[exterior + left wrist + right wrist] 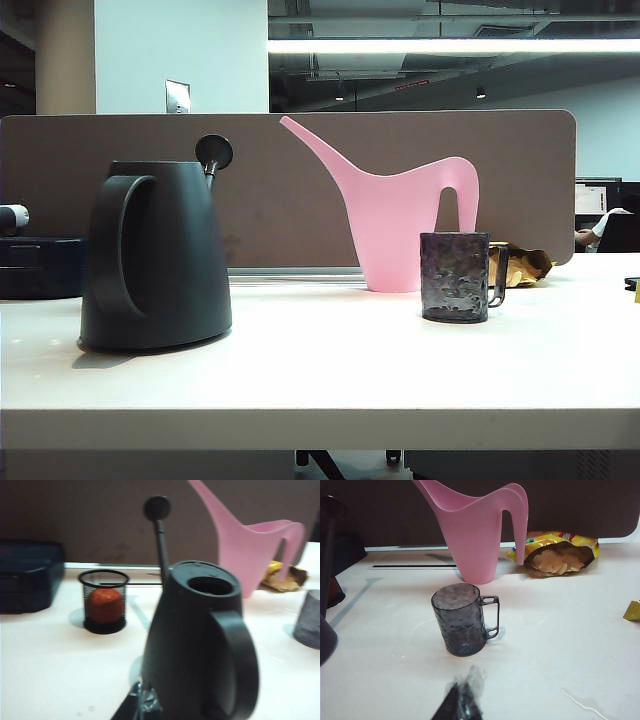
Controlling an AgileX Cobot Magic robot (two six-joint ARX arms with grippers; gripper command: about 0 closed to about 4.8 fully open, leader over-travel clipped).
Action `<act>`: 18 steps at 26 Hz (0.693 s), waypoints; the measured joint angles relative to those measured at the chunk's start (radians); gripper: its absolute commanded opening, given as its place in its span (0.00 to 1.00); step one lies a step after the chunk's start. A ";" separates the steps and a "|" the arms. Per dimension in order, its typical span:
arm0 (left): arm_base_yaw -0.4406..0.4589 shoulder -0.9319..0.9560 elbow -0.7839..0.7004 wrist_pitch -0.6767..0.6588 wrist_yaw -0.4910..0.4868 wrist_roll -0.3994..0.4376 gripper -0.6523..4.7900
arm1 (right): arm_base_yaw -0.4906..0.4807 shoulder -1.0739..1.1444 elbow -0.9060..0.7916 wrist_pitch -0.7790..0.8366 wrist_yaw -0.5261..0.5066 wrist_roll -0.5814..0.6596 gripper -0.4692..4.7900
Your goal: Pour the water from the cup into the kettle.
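The cup [464, 620] stands upright on the desk [330, 375], handle turned away from the kettle [155, 258] well off to its other side, the pink watering can [400, 215] just behind. The right gripper [461, 700], fingers pressed together and empty, sits nearer, facing the cup across bare desk. The left gripper [142, 702] hangs close behind the kettle, its fingers' spread unreadable.

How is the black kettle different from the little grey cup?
The kettle is big, solid black and tapers upward; the cup is small, see-through grey and dimpled. The kettle's loop handle is thick, the cup's thin. Both stand upright on the white table, untouched by either gripper.
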 measured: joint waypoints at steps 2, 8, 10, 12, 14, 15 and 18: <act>0.000 0.000 0.000 0.000 -0.027 0.000 0.11 | 0.000 -0.054 -0.034 0.008 0.003 0.000 0.08; 0.000 0.000 0.000 0.000 -0.076 0.002 0.11 | 0.000 -0.237 -0.138 0.010 0.042 0.001 0.08; 0.000 0.000 0.000 0.000 -0.076 0.003 0.11 | 0.000 -0.278 -0.171 0.010 0.046 0.001 0.08; 0.000 0.000 -0.001 -0.002 -0.077 0.007 0.11 | 0.000 -0.309 -0.199 0.006 0.050 0.001 0.08; 0.000 -0.001 -0.013 -0.011 -0.080 0.052 0.11 | 0.000 -0.322 -0.222 0.012 0.054 -0.002 0.08; 0.000 0.000 -0.014 -0.031 -0.082 0.067 0.11 | 0.000 -0.322 -0.226 0.011 0.061 -0.005 0.08; 0.000 0.000 -0.013 -0.051 -0.083 0.094 0.11 | 0.000 -0.322 -0.226 0.014 0.093 -0.055 0.08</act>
